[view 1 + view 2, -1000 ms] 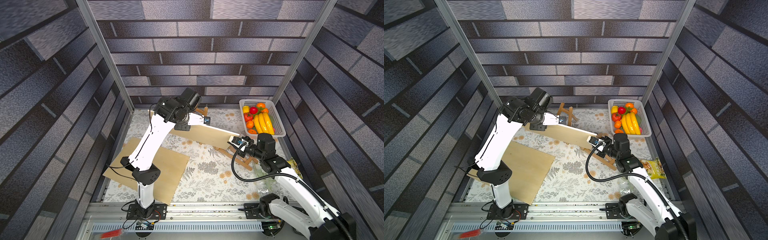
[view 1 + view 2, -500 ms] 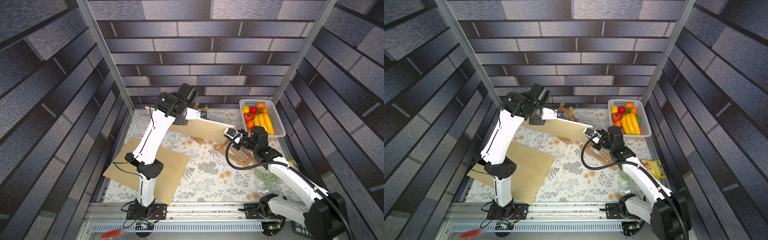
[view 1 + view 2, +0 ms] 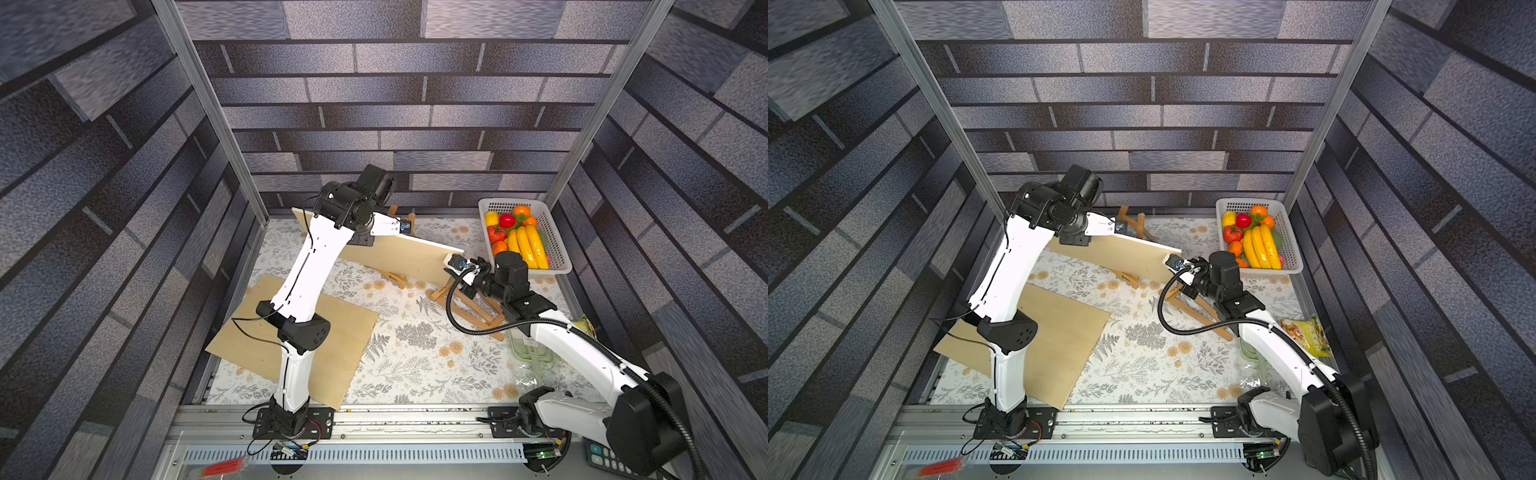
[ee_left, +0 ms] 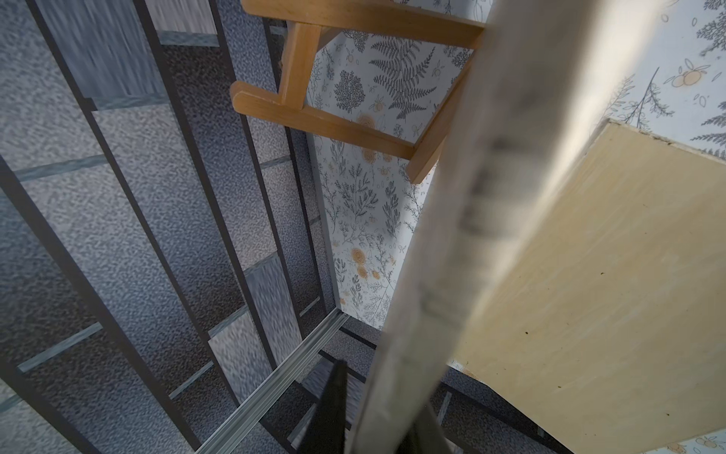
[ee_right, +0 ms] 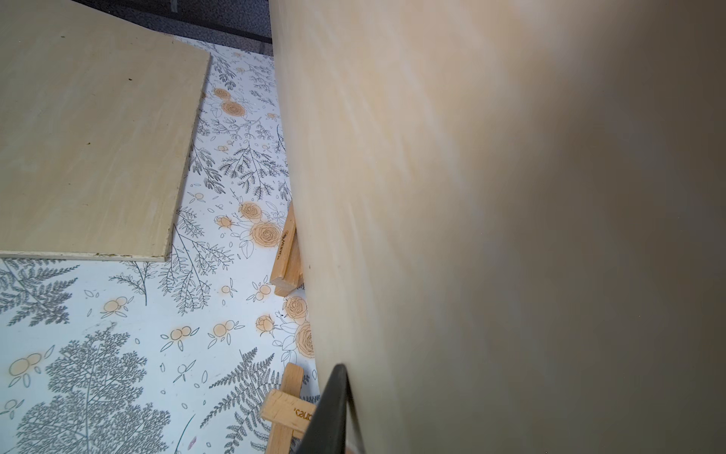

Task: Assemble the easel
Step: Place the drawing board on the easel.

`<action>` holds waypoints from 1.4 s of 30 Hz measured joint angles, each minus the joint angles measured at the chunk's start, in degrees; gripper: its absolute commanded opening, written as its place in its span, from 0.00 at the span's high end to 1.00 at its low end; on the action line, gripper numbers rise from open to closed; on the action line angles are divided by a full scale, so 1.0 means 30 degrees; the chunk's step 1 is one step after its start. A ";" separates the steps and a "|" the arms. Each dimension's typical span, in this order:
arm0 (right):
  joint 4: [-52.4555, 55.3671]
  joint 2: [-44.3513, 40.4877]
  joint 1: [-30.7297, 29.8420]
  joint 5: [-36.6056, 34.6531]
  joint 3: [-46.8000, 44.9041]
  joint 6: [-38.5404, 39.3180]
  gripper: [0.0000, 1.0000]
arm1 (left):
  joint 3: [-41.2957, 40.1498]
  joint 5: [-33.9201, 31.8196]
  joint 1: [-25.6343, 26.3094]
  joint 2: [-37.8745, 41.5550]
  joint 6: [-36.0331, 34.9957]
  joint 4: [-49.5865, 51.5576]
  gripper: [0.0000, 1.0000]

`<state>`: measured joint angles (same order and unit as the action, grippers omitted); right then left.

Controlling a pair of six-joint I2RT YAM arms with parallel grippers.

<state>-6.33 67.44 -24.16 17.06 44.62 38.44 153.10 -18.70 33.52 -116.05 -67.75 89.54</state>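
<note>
We see both arms sharing one plywood board (image 3: 399,257), held on edge and slanting across the upper middle of both top views, from upper left down to the right. Our left gripper (image 3: 362,240) pinches its upper-left end. In the left wrist view the board's edge runs between two dark fingers (image 4: 334,397), jaws narrow on it. Our right gripper (image 3: 456,269) clamps the lower-right end, with one finger (image 5: 332,405) pressed to the board's face and the other hidden behind it.

One easel frame (image 3: 471,309) lies on the floral mat (image 3: 415,353) right of centre, below the right gripper. A second easel frame (image 3: 401,212) shows behind the board near the back wall. A flat board (image 3: 291,345) lies at lower left, and a fruit basket (image 3: 559,259) sits at upper right.
</note>
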 measured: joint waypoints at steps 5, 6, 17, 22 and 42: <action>-0.0211 -0.0080 -0.0044 -0.0131 -0.0226 -0.0255 1.00 | 0.0146 0.0022 0.0000 -0.0095 0.0000 -0.0117 0.73; -0.0277 -0.0109 -0.0058 -0.0160 -0.0306 -0.0444 1.00 | 0.0153 0.0058 0.0000 -0.0117 0.0233 -0.0335 0.73; -0.1566 -0.0364 -0.0911 0.0430 -0.1151 -0.4575 1.00 | 0.0488 0.1749 0.0474 -0.0342 0.3082 -0.6105 0.27; -0.1683 -0.0372 -0.0925 0.0525 -0.1188 -0.5829 1.00 | 0.0525 0.2149 0.0554 -0.0342 0.3920 -0.7235 0.11; -0.4182 0.0896 -0.0459 0.1574 -0.1559 -0.6193 1.00 | -0.0641 0.2011 -0.0211 0.0430 0.4983 -0.7796 0.04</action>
<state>-18.87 70.13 -25.54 21.78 39.94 19.86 151.17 -12.67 32.88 -114.76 -52.80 66.15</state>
